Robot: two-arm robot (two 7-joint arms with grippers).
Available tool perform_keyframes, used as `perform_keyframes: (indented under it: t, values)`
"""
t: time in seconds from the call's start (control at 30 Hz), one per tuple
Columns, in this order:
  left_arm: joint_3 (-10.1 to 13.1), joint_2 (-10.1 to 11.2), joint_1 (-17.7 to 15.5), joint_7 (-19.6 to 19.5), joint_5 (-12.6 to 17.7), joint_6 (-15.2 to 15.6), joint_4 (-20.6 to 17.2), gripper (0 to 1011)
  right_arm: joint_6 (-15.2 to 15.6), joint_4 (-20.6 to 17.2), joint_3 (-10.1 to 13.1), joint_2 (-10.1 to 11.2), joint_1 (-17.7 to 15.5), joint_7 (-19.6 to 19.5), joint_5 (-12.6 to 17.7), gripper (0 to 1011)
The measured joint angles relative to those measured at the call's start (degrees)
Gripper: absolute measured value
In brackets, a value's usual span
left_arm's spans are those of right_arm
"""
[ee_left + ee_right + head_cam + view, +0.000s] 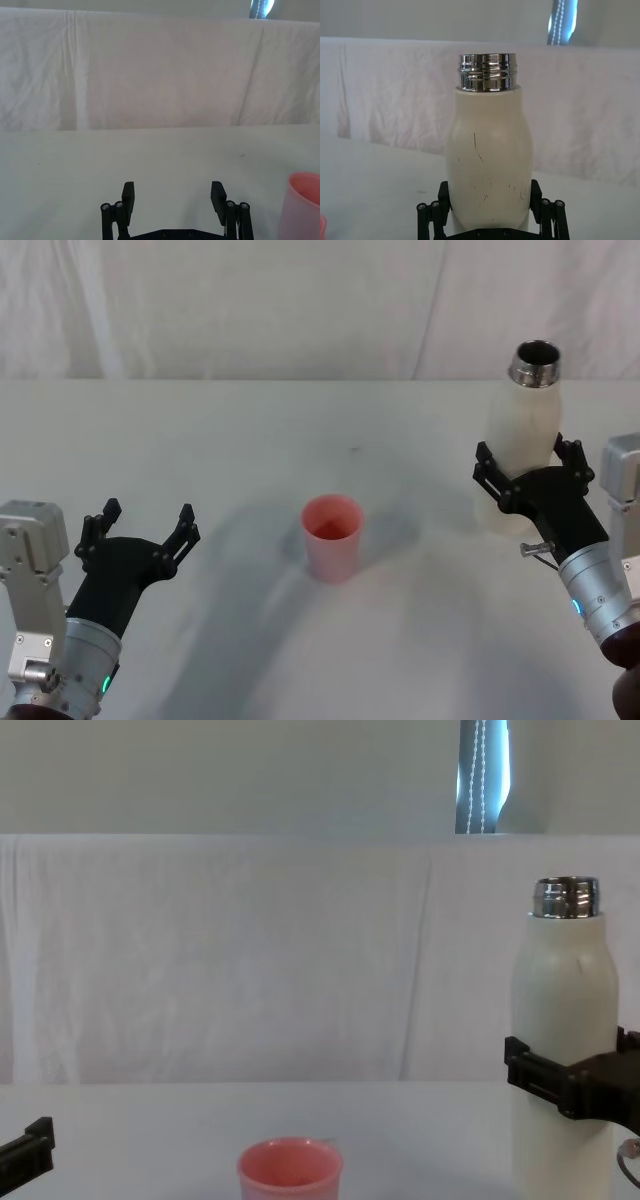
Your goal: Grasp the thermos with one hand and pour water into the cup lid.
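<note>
We see the right tool (532, 472) clamped around the upright thermos (522, 425), right of the cup lid; the left tool (140, 530) waits spread apart, left of it.

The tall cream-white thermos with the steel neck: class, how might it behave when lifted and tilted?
The tall cream-white thermos with the steel neck looks rigid, so the right gripper flanking its body should not dent it. Its smooth body may slip. Tall, narrow and uncapped, it would probably tip easily and spill.

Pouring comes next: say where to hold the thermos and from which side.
Hold the thermos on its straight lower body, below the rounded shoulders, from the near side. The right gripper already straddles it there, and the steel neck stays free, probably easing the tilt toward the cup lid.
</note>
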Motion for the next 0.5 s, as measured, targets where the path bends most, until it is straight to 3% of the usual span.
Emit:
perform_keyframes:
  t: [0.2,0.5]
  values:
    - [0.0,0.0,0.0,0.0,0.0,0.0,0.0,1001,-0.2,-0.4,-1.3,1.5,0.3,-0.4,-3.8,958]
    - [0.0,0.0,0.0,0.0,0.0,0.0,0.0,1001,-0.2,-1.2,-4.4,4.2,1.4,-1.6,-13.2,959]
